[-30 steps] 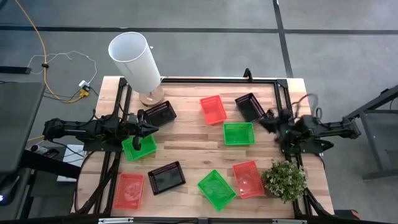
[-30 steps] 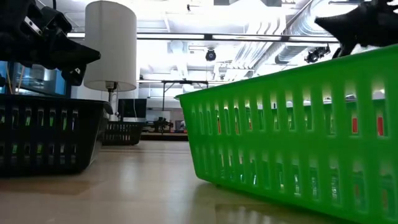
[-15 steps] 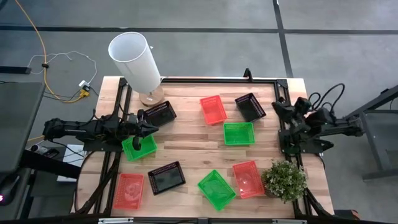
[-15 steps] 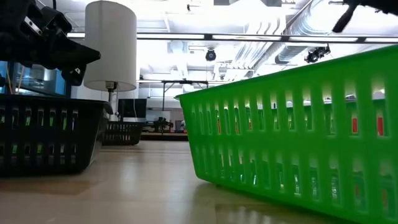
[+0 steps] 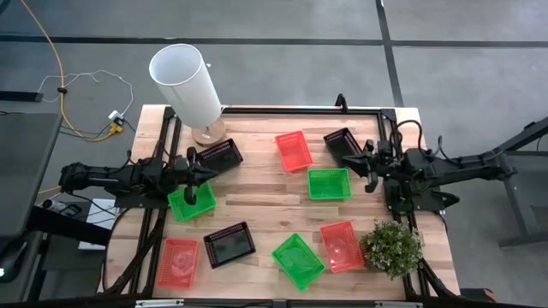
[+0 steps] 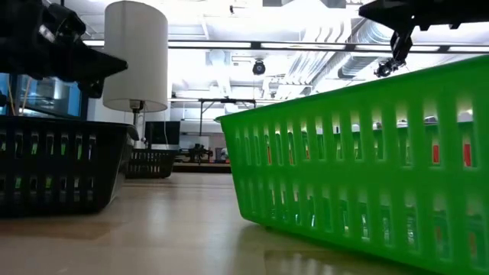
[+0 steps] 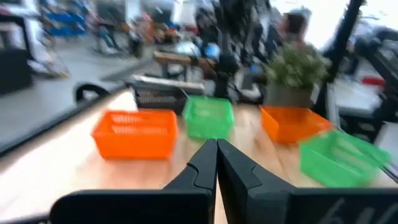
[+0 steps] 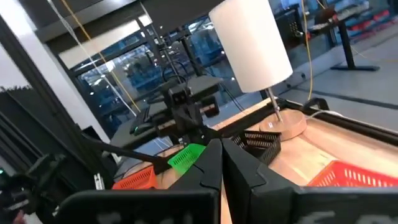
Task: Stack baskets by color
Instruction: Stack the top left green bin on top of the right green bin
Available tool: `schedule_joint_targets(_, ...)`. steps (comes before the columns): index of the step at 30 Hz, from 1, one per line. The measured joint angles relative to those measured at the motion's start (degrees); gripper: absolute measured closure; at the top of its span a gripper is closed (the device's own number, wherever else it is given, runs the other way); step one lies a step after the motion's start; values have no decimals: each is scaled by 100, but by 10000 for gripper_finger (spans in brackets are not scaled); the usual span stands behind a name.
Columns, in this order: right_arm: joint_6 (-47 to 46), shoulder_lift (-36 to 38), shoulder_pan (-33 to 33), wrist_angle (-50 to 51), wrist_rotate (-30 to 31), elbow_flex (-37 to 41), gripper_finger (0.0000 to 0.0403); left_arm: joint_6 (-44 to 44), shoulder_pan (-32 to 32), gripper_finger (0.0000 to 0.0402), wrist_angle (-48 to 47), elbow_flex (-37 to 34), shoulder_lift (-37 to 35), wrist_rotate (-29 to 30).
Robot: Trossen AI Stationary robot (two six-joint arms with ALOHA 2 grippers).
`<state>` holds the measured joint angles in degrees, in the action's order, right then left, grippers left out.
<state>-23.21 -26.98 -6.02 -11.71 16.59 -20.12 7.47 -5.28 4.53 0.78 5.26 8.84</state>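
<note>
Evidently nothing is stacked yet: all nine baskets lie singly on the surface [image 5: 257, 201], each empty as far as visible. Red baskets [image 5: 294, 150], green baskets [image 5: 329, 183] and black baskets [image 5: 229, 244] are scattered apart. Left end effector [image 5: 208, 171], clenched and empty, hovers above a green basket near the black basket by the lamp base; right end effector [image 5: 366, 164], likewise clenched, hangs by the far black basket [image 5: 341, 145].

On my table I count nine baskets: three red ones [image 5: 294, 150] [image 5: 341, 245] [image 5: 178, 262], three green ones [image 5: 329, 183] [image 5: 298, 260] [image 5: 191, 202] and three black ones [image 5: 217, 156] [image 5: 343, 145] [image 5: 229, 244] (none stacked yet). There is one white cylinder [image 5: 186, 82] and one potted plant [image 5: 392, 248].
</note>
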Motion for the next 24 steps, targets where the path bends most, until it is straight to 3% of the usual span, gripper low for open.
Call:
schedule_joint_targets(3, -99, -182, 2, -282, 64, 0, 402, 1120, 4, 401, 622, 0, -2, 40)
schedule_joint_targets(8, 1, -389, 2, -947, -42, -2, 402, 2585, 3, 401, 1854, 0, 67, 592)
schedule_joint_targets(12, 25, -518, -1, -1307, -61, -4, 402, 2739, 13, 401, 2782, 266, 306, 140)
schedule_joint_targets(15, 29, -593, -1, -1380, -64, -4, 402, 2431, 15, 401, 2213, 892, 636, -87)
schedule_joint_targets(21, 26, -614, -1, -1386, -69, -7, 402, 1573, 15, 401, -925, 2566, 1661, -94)
schedule_joint_targets(24, 16, -612, -1, -1391, -71, -7, 402, 1308, 15, 401, -1212, 2853, 2046, -111)
